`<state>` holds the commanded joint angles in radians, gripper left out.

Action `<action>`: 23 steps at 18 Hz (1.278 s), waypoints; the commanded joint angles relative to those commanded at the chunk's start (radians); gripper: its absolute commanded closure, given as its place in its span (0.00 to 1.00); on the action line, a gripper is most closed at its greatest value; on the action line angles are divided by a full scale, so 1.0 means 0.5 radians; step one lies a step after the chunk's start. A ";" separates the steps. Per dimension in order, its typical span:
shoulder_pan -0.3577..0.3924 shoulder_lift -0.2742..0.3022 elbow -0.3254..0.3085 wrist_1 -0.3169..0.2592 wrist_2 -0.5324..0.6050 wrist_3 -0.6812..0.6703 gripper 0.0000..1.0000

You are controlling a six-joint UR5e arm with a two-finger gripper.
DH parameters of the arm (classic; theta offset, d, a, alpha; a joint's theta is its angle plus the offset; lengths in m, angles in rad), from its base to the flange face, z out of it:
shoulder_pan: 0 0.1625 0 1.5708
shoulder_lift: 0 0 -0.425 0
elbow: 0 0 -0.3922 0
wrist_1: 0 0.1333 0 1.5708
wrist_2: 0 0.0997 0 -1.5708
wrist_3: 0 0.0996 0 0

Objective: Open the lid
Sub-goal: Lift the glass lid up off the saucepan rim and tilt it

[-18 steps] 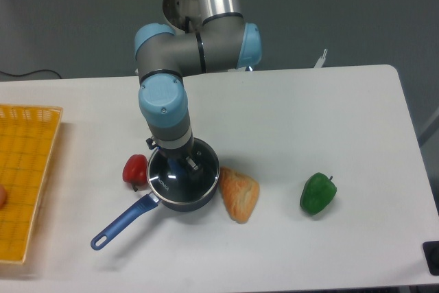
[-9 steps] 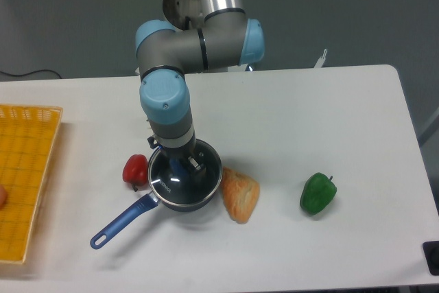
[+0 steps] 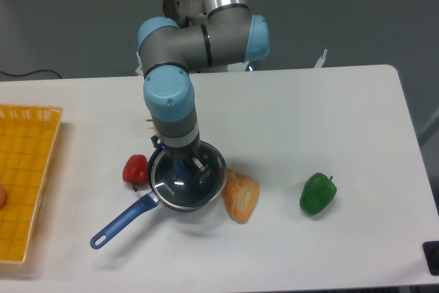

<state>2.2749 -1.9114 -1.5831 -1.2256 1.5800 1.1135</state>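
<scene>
The lid [image 3: 170, 184], clear glass with a thin metal rim, sits over the dark saucepan [image 3: 185, 204], shifted a little to the right so its rim overhangs the pan's right side. My gripper [image 3: 186, 167] points straight down at the lid's centre and is shut on the blue knob, which shows only partly between the fingers. The pan's long blue handle [image 3: 123, 221] points toward the front left.
A red pepper [image 3: 135, 169] touches the pan's left side. A bread roll [image 3: 240, 195] lies against its right side. A green pepper [image 3: 317, 193] sits further right. A yellow basket [image 3: 24, 176] lies at the table's left edge.
The arm has moved slightly right, and the lid has gone with it, now appearing wider and offset from the pan. The saucepan and its handle have stayed in place.
</scene>
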 joint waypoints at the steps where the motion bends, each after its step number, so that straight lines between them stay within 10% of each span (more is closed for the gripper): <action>1: 0.018 0.006 0.000 -0.003 -0.003 0.031 0.42; 23: 0.169 0.058 -0.031 -0.098 0.006 0.282 0.44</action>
<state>2.3592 -1.8822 -1.5984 -1.2747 1.5831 1.2546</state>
